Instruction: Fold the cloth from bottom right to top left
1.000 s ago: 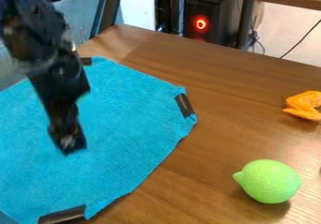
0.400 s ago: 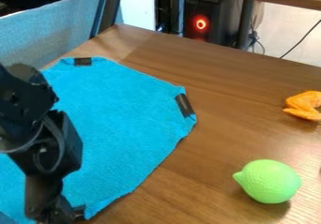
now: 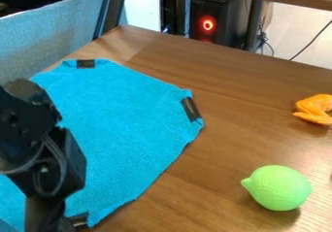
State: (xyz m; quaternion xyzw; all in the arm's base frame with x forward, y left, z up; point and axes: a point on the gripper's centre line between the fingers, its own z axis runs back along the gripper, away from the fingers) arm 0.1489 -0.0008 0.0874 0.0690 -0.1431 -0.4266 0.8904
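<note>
Blue cloth (image 3: 126, 124) lies spread out beneath and beyond your gripper (image 3: 59, 222); you can't tell whether that's open or closed. No fold shows, so you likely have it all left.

"Gripper (image 3: 53, 225) moved?"

"Yep. A second ago it hung over the cloth (image 3: 129, 129), well in from the near edge; now it's at the bottom of the view, by that edge. Slightly lower than in the last frame, too."

"Strips?"

"Near black strip (image 3: 79, 220) went mostly behind the gripper. Far black strip (image 3: 86, 63) came out fully from behind the arm (image 3: 29, 124)."
</note>
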